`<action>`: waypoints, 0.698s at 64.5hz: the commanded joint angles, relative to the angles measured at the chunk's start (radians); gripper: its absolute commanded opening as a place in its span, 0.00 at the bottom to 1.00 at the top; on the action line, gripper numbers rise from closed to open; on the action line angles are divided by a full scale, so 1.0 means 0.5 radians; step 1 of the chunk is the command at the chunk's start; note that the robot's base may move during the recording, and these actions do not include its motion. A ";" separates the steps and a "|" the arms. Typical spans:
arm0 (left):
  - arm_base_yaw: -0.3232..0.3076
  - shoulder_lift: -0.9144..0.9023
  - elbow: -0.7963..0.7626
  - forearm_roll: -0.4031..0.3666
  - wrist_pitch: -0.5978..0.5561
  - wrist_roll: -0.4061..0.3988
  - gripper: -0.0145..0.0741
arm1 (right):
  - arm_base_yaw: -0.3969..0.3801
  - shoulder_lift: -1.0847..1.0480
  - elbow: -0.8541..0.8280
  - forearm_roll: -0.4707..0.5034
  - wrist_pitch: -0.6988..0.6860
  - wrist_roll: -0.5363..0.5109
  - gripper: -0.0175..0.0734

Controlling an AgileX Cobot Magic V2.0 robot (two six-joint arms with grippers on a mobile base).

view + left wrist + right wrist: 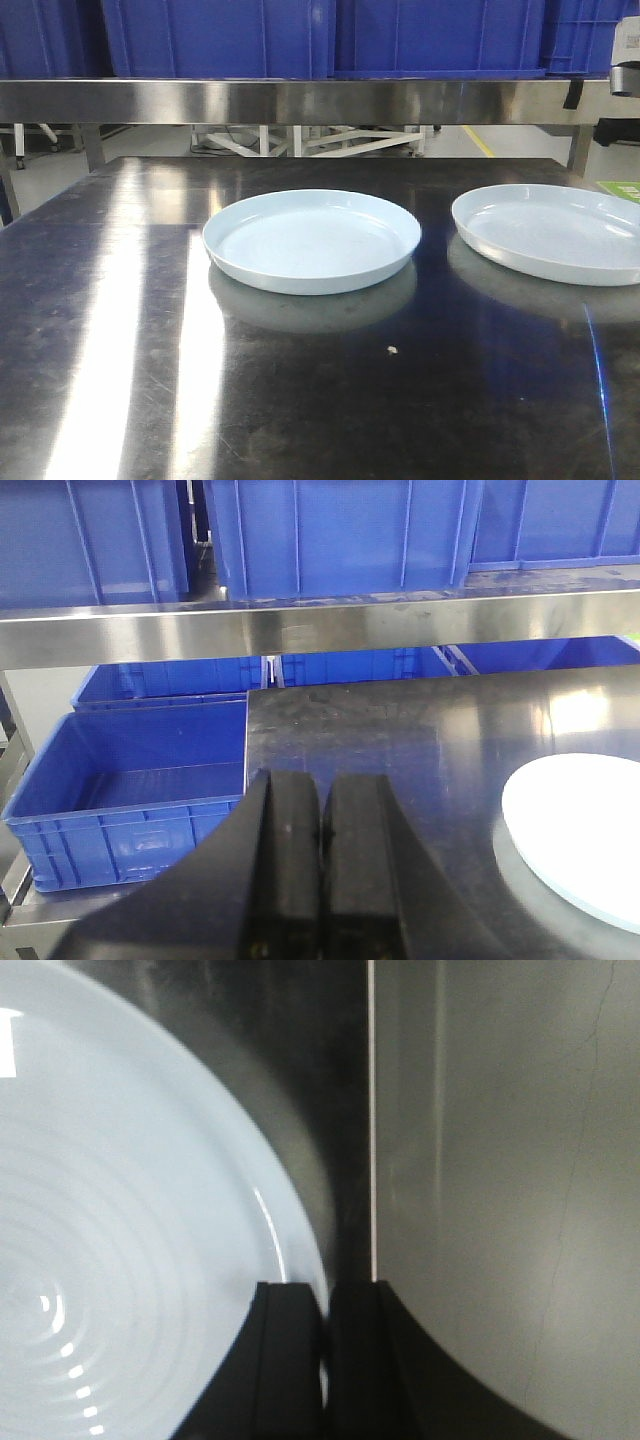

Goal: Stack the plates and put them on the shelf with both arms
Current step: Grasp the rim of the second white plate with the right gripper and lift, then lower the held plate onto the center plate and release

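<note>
Right plate (550, 232) sits near the table (120, 380) edge and the middle plate (312, 243) is apart from it, so the 2 aren't stacked yet. The right gripper (322, 1360) looks pinched on the right plate's glossy rim. With such a thin bite, I'd guess it could slip or tilt on lifting. Left gripper (322, 880) is closed on nothing. The shelf (300, 100) rail looks easy to clip.

1. A pale plate (110, 1240) fills the left side, and its rim curves down to the claw.
2. The black claw (324, 1300) sits near, with only a slit between its fingers.
3. The dark counter (335, 1110) ends at a straight edge, with a grey surface (500, 1210) to the right.
</note>
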 commanded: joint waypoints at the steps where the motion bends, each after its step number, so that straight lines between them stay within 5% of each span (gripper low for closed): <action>1: 0.007 0.000 -0.077 -0.003 -0.187 -0.006 0.26 | -0.014 -0.070 -0.036 0.008 -0.022 -0.005 0.34; 15: 0.007 0.000 -0.077 -0.003 -0.187 -0.006 0.26 | -0.018 -0.114 -0.045 0.016 -0.036 -0.005 0.24; 30: 0.007 0.000 -0.077 -0.003 -0.187 -0.006 0.26 | -0.085 -0.291 -0.087 0.054 -0.034 -0.005 0.25; 45: 0.007 0.000 -0.077 -0.003 -0.187 -0.006 0.26 | -0.102 -0.461 -0.172 0.293 0.003 -0.007 0.25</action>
